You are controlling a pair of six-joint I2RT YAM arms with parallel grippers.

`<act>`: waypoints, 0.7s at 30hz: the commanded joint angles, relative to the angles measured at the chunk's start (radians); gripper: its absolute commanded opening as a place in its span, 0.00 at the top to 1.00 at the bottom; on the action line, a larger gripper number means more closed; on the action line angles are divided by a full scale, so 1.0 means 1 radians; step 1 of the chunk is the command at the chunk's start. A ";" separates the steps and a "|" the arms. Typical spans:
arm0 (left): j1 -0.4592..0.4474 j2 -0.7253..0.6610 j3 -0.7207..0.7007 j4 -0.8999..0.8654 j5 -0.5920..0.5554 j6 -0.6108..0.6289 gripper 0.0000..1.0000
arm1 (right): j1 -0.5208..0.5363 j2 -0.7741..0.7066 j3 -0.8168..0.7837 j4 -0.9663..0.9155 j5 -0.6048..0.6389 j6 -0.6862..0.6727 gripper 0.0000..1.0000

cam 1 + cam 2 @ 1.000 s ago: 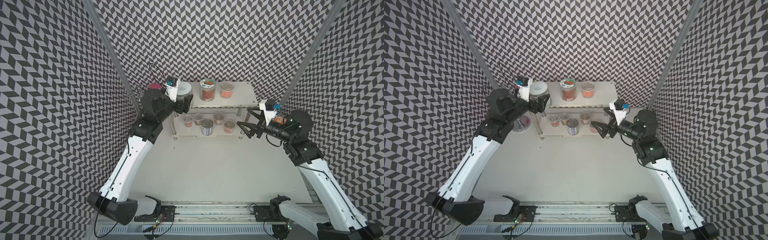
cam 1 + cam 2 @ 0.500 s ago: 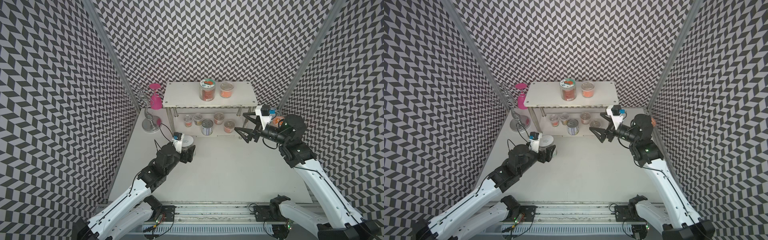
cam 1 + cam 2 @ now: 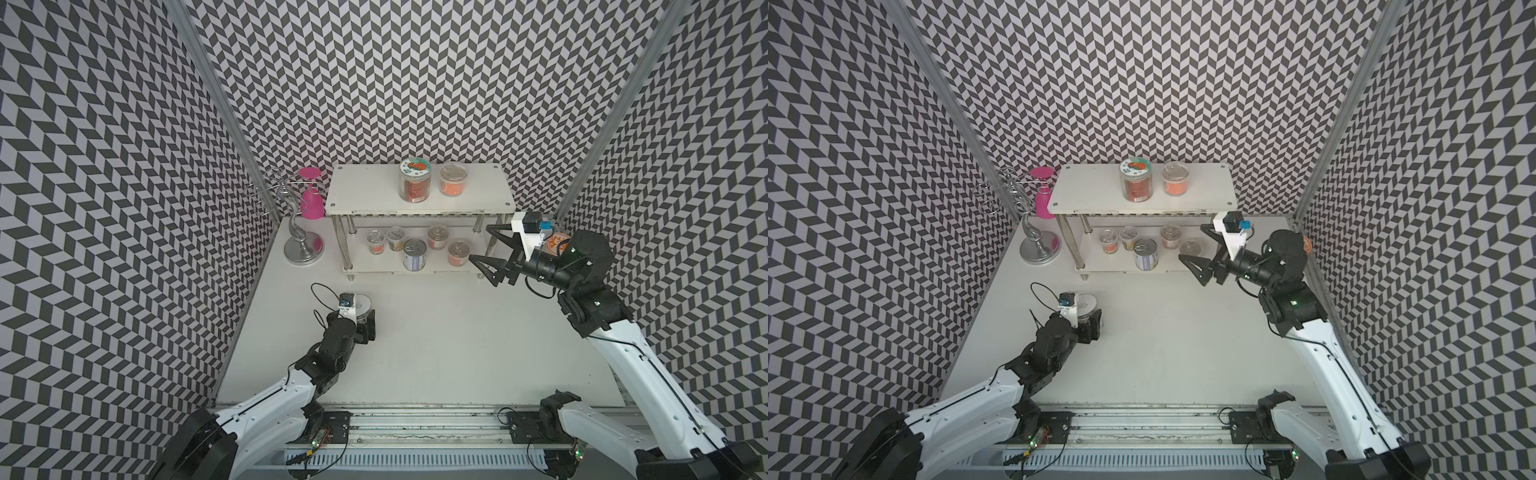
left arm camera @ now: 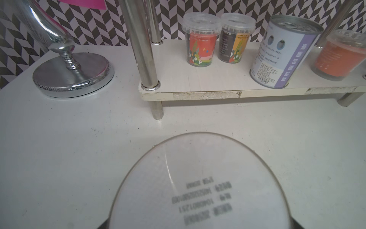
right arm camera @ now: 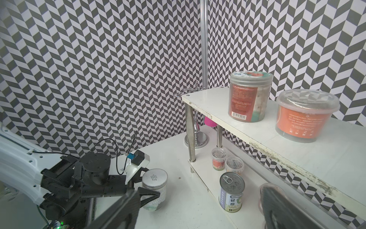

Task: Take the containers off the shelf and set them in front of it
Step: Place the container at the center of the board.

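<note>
Silver wire stand (image 3: 300, 252), left of centre in both top views: round chrome base on the table, curled wire arms above.
Pink goblet (image 3: 312, 202), upside down, hung among those arms.
Orange-and-white patterned bowl (image 3: 556, 244), right of centre, mostly hidden.
White table (image 3: 457, 353).
Black-and-white chevron walls (image 3: 374, 83) all round.

Robotics test cell, not a home or shop. Black-and-white chevron walls (image 3: 374, 83) enclose a white worktop (image 3: 457, 353) on three sides. Aluminium posts (image 3: 216, 104) stand at the corners. Left arm (image 3: 270, 405) and right arm (image 3: 640, 365) are mounted on a front rail (image 3: 415, 424).
</note>
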 commanded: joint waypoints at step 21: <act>0.068 0.270 0.070 0.177 0.074 -0.013 0.04 | 0.008 -0.027 -0.038 0.028 0.067 -0.058 0.00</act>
